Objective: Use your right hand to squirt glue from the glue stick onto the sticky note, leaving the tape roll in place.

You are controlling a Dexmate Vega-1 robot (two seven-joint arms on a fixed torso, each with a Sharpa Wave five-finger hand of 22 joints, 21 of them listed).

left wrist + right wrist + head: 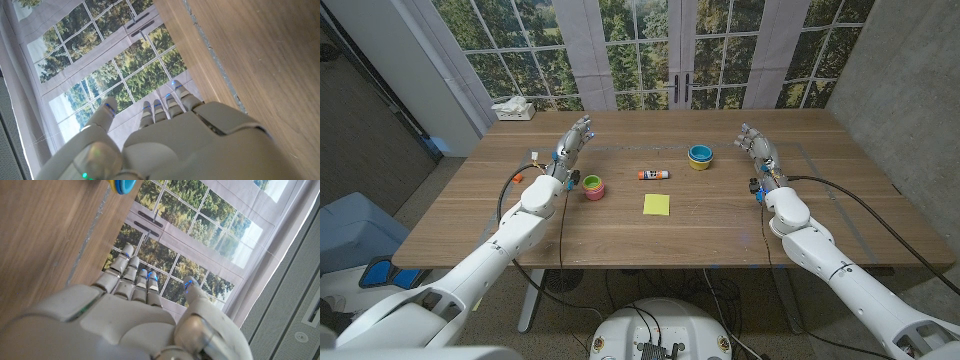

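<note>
So nothing is done yet — my right hand [757,147] is open and empty, well apart from the glue stick [654,174] and sticky note [657,204].

Overhead head camera, wrist cameras windowward

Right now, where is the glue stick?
In the head view the glue stick lies on its side near the middle of the table, just behind the yellow sticky note, between the pink-and-green nested cups and the blue-and-yellow nested cups.
</note>
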